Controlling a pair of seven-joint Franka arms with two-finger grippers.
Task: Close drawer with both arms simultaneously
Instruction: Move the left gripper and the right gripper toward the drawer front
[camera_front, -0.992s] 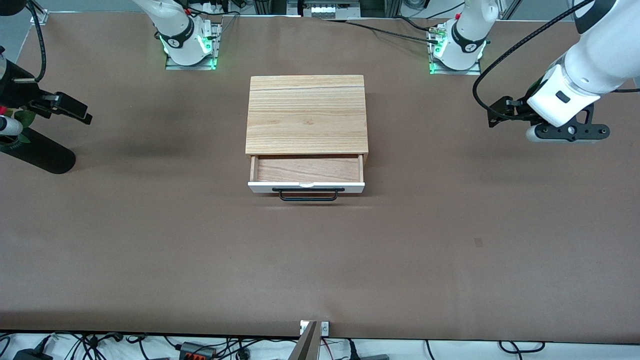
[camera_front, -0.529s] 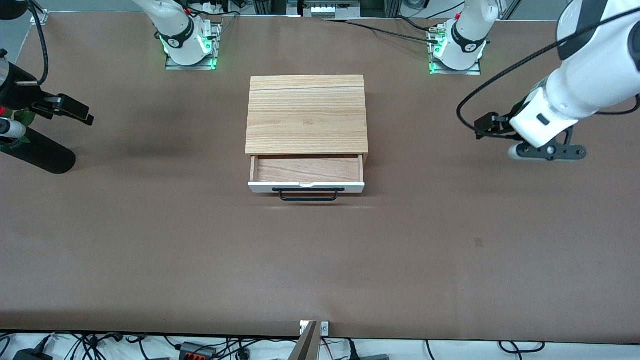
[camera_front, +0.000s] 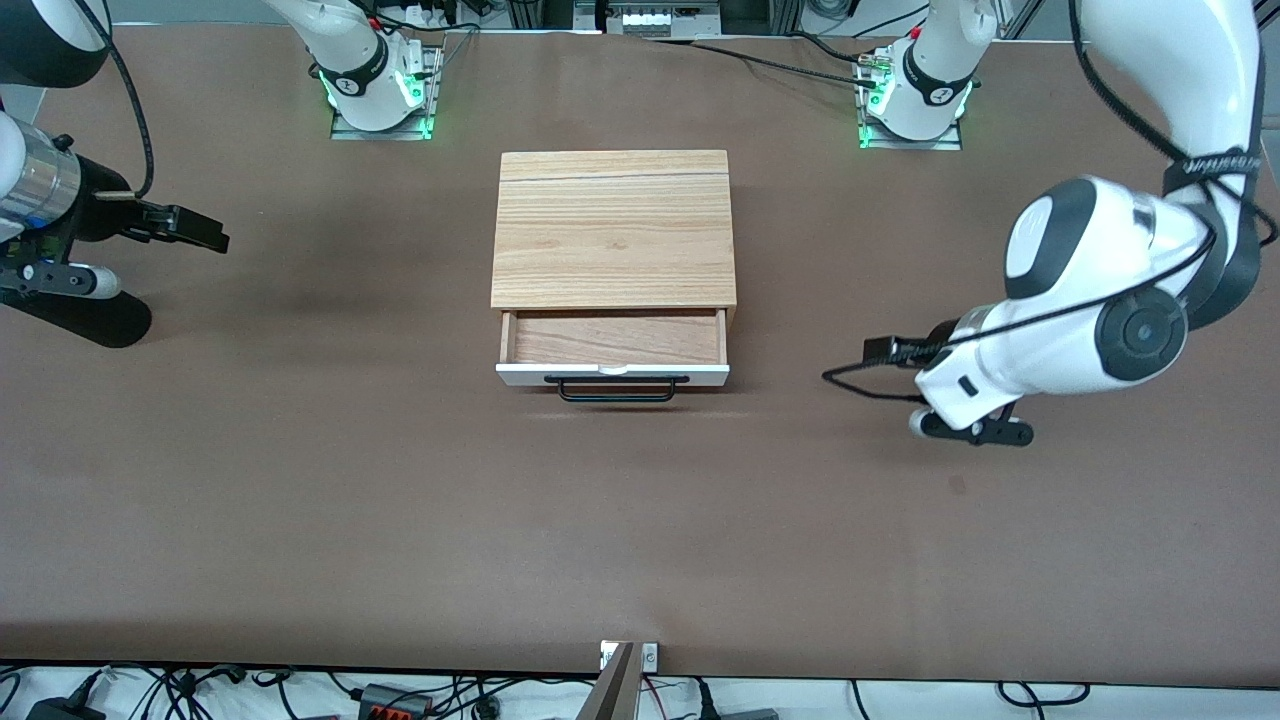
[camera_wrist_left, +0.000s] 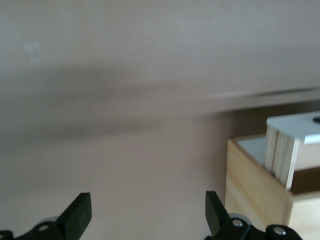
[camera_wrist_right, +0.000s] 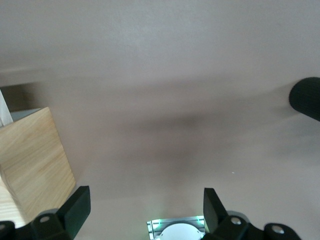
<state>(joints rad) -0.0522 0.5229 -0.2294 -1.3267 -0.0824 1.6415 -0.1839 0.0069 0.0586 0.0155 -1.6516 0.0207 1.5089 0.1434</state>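
The drawer (camera_front: 613, 343) stands pulled out of the light-wood box (camera_front: 613, 230), showing its wood interior. Its white front panel (camera_front: 612, 375) and black bar handle (camera_front: 617, 389) face the front camera. My left gripper (camera_front: 888, 348) is open and empty above the table, beside the drawer toward the left arm's end, well apart from it. The left wrist view shows the gripper (camera_wrist_left: 145, 212) with the drawer's white panel (camera_wrist_left: 294, 129) and the box (camera_wrist_left: 252, 187) to one side. My right gripper (camera_front: 190, 232) is open and empty over the table toward the right arm's end, far from the box. The right wrist view shows the gripper (camera_wrist_right: 145, 206) and a corner of the box (camera_wrist_right: 32, 160).
The brown table (camera_front: 400, 520) carries the box and a black vase. The arm bases (camera_front: 375, 85) (camera_front: 915, 95) glow green along the robots' edge. The vase is under the right arm's hand. Cables run along the edge nearest the front camera.
The left arm has swung down and toward the front camera, bringing its gripper level with the drawer front. The right gripper has shifted a little toward the box. The drawer has not moved.
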